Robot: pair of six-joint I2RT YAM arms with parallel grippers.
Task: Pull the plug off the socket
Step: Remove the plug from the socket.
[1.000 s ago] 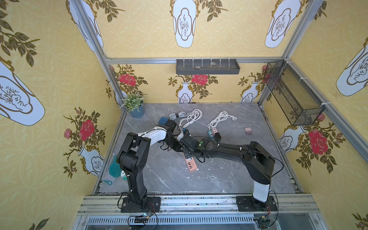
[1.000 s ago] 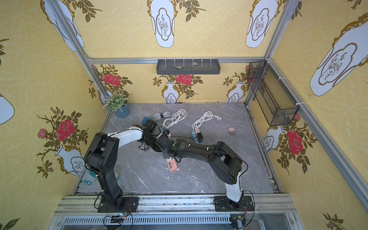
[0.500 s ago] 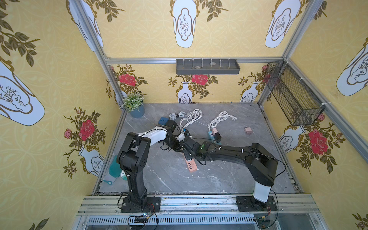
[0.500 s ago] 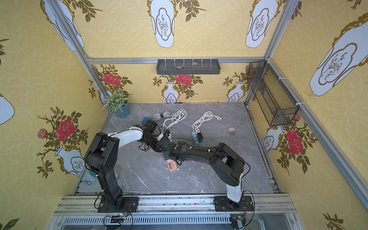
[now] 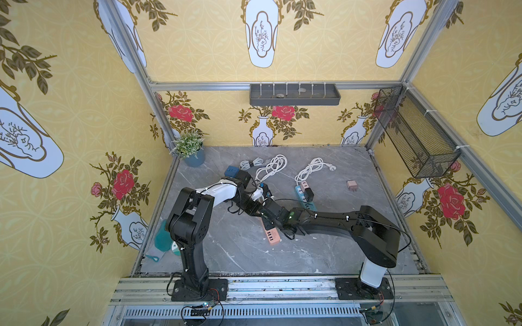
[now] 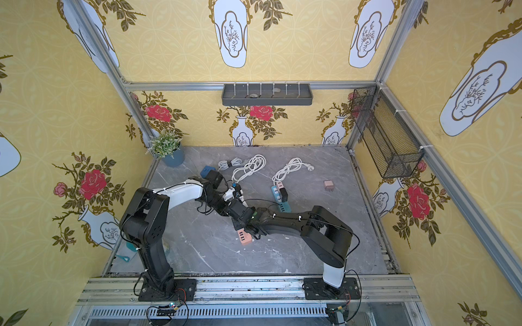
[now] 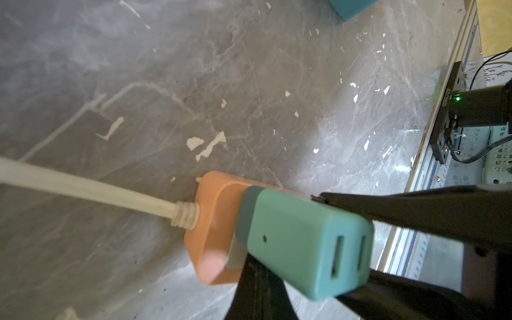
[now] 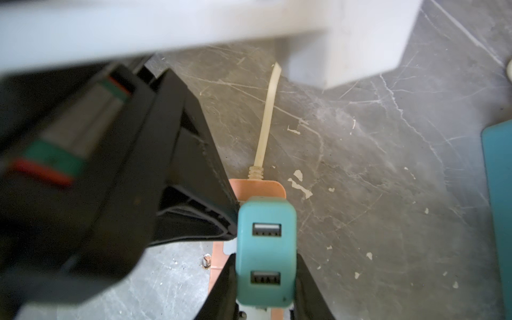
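The teal two-port plug (image 8: pixel 266 249) stands in the orange socket strip (image 8: pixel 257 188), which lies on the grey table with its cream cable (image 8: pixel 267 119) leading away. My right gripper (image 8: pixel 265 267) is shut on the plug, one black finger on each side. In the left wrist view no prong shows between the plug (image 7: pixel 304 243) and the strip (image 7: pixel 213 221). My left gripper (image 7: pixel 257 282) is shut, and its tips rest against the strip beside the plug. In both top views the two wrists meet over the strip (image 5: pixel 271 234) (image 6: pixel 244 235) and hide the plug.
A teal strip (image 5: pixel 305 194) with a pink and a black adapter lies behind the right arm. A loose pink adapter (image 5: pixel 351 185), white cable bundles (image 5: pixel 271 166), a blue cube (image 5: pixel 231 171) and a potted plant (image 5: pixel 192 152) lie further back. A wire basket (image 5: pixel 412 135) hangs on the right wall.
The right wrist has shifted slightly toward the front while staying on the plug. The orange strip and the left arm have kept their place.
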